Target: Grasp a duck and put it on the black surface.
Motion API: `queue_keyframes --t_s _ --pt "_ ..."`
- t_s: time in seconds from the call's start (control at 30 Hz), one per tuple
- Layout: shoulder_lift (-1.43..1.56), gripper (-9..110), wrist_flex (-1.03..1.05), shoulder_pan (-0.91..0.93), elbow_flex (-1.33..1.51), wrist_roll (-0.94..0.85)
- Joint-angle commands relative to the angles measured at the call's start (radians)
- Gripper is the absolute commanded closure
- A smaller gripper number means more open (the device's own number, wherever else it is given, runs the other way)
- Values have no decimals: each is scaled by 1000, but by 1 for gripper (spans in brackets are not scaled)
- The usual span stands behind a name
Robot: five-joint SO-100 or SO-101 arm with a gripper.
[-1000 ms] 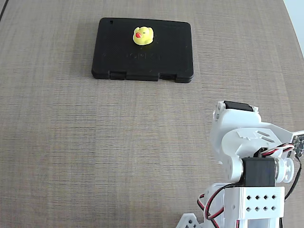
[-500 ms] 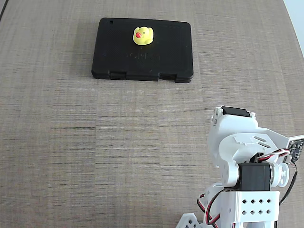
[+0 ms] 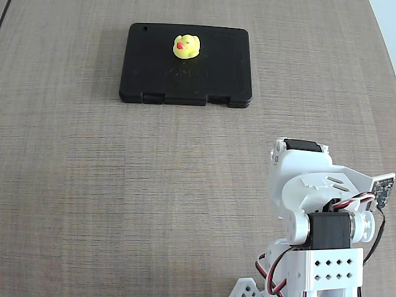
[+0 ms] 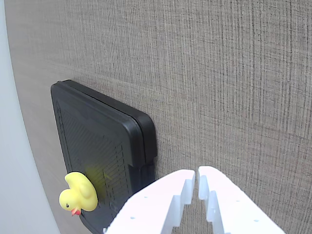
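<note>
The small yellow duck (image 3: 186, 46) with its red beak stands upright on the black surface (image 3: 216, 68), near the slab's far edge in the fixed view. In the wrist view the duck (image 4: 78, 194) shows at the lower left, resting on the black surface (image 4: 97, 141). My gripper (image 4: 197, 173) is shut and empty there, its white fingers (image 4: 214, 190) meeting with only a thin slit between them, well away from the duck. In the fixed view only the folded white arm (image 3: 315, 192) shows at the lower right; the fingers are hidden under it.
The table (image 3: 124, 185) is a grey-brown woven-texture top. The arm's base with red and black wires (image 3: 275, 272) sits at the bottom right of the fixed view. A pale strip (image 4: 9, 146) runs along the left edge of the wrist view.
The arm has folded a little further down and back toward its base. The duck and the slab have not moved.
</note>
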Motion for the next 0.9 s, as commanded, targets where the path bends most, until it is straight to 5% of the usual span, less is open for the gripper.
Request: queue_keyframes --t_s 0.0,0.87 --pt "60 102 -3 -17 0 6" --pt "63 102 -15 -23 3 3"
